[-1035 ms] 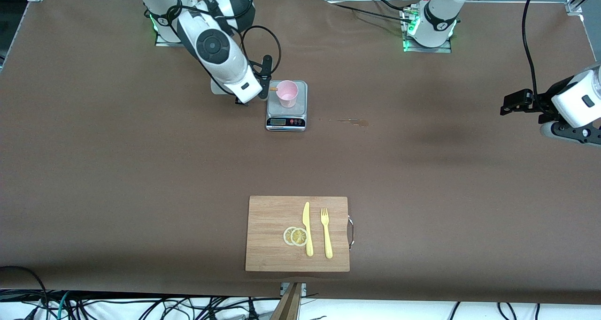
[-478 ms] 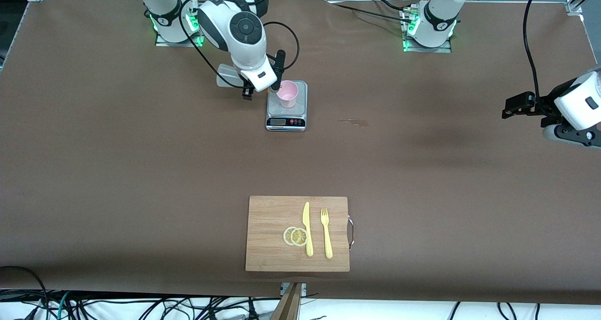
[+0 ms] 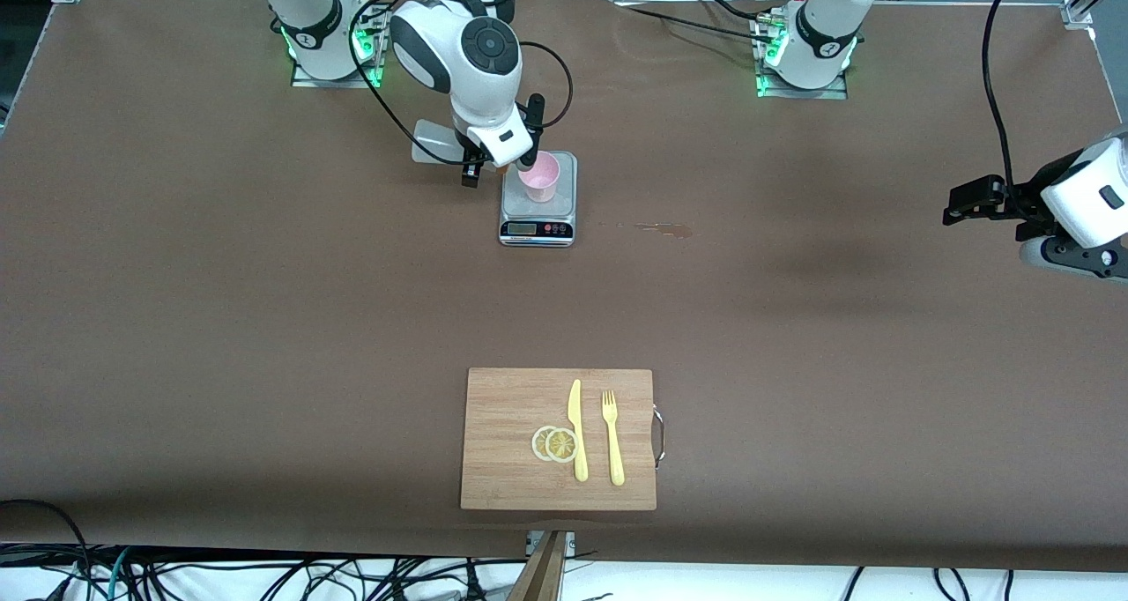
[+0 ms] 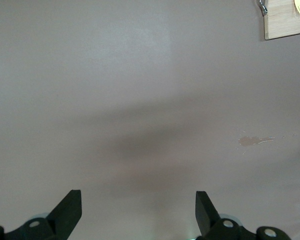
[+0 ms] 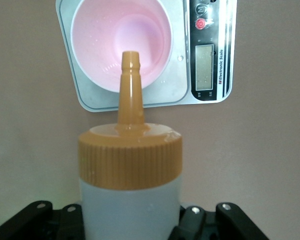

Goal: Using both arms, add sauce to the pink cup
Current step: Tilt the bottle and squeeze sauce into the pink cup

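The pink cup (image 3: 538, 176) stands on a small kitchen scale (image 3: 538, 223). In the right wrist view my right gripper (image 5: 130, 222) is shut on the whitish sauce bottle (image 5: 131, 205). The bottle's orange nozzle (image 5: 129, 85) points at the cup (image 5: 97, 45), just over its rim. The cup's inside shows only pink. In the front view my right gripper (image 3: 495, 162) hangs over the scale's edge toward the right arm's end, and the wrist hides most of the bottle. My left gripper (image 3: 959, 201) waits open and empty over bare table (image 4: 138, 205) at the left arm's end.
A wooden cutting board (image 3: 502, 486) with a yellow knife (image 3: 577, 429), a fork (image 3: 612, 438) and lemon slices (image 3: 555, 443) lies nearer the front camera. A small sauce stain (image 3: 659, 227) marks the brown table beside the scale.
The right arm lowered and turned its wrist a little, keeping the bottle's nozzle pointed at the cup. The left arm barely shifted.
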{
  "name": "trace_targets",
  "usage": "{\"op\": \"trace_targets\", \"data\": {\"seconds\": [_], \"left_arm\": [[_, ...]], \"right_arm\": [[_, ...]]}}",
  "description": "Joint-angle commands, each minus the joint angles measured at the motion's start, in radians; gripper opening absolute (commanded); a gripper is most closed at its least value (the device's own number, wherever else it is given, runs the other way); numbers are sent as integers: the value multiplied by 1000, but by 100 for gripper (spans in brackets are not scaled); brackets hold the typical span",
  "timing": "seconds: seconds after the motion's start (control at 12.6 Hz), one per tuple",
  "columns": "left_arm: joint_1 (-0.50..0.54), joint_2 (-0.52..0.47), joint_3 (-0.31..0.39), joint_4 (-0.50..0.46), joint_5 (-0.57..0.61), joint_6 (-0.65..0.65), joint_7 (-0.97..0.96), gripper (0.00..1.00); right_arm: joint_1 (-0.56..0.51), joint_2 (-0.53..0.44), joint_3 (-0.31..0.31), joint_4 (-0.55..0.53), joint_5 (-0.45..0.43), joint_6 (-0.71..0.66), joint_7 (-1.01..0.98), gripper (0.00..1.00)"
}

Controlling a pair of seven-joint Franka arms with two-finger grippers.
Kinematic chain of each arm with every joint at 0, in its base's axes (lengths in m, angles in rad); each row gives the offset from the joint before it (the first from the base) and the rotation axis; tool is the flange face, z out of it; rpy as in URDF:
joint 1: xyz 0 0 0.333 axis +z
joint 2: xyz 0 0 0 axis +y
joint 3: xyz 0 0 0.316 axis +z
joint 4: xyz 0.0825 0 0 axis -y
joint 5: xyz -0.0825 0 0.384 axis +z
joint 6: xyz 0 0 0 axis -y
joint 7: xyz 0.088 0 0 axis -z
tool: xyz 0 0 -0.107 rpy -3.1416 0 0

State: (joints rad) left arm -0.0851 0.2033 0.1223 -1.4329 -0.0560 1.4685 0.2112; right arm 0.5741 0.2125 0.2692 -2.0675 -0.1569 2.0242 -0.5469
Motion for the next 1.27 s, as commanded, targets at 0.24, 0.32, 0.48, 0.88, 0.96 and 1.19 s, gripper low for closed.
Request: {"op": "trace_targets", "data": {"seconds": [0.24, 0.32, 0.48, 0.88, 0.96, 1.19], "left_arm": [[-4, 19, 0, 43, 22, -27, 20, 100], [-4, 19, 0, 43, 22, -27, 20, 100], [-4, 19, -1, 43, 21, -27, 20, 100], [-4, 19, -1, 43, 19, -25, 20, 100], [-4, 19, -1, 43, 19, -27, 20, 100], [-4, 19, -1, 43, 15, -25, 20, 100]], "right_arm": [[32, -2, 15, 0, -85, -35, 56, 27], [33, -2, 16, 3, -87, -44, 56, 27], [33, 5, 21, 16, -107, -59, 58, 27], [56, 51, 31, 95, -163, -169, 94, 27], [61, 67, 31, 121, -170, -195, 102, 27], [73, 90, 31, 161, -174, -228, 107, 27]]}}
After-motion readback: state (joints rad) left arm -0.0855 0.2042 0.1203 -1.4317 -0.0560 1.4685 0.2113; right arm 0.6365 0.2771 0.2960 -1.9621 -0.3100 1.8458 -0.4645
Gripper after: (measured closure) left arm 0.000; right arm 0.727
